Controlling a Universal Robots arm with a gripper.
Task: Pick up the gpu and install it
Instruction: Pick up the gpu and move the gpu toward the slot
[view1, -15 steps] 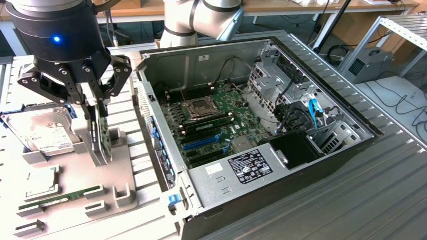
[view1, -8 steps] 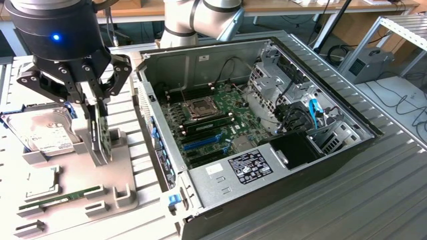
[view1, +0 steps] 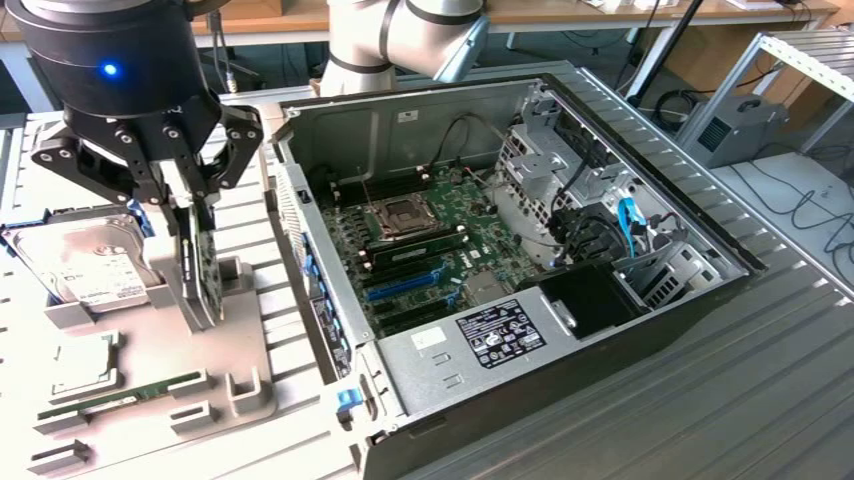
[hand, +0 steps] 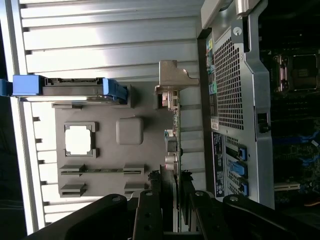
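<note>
Your gripper (hand: 171, 196) is closest. It is black, with one finger (hand: 149, 215) on each side of the gpu (hand: 173, 145). It squeezes the card. The gpu stands on its thin edge in a slot of the grey tray (view1: 247, 390), along the tray's edge next to the case (view1: 694, 240). It has a silver bracket at one end.

The hard drive (view1: 83, 262) lies at the tray's corner away from the case. Its white label has writing you cannot read. A black sticker (view1: 501, 335) with white writing sits on a silver box inside the case, and you cannot read that either.

A thin strip of ribbed metal table (view1: 747, 400) runs between the tray and the case. The case is open on top, so you see a green board (view1: 467, 225) and blue slots (view1: 400, 285).

A flat square chip (view1: 83, 365) and a long green stick (view1: 123, 395) also lie on the tray.
</note>
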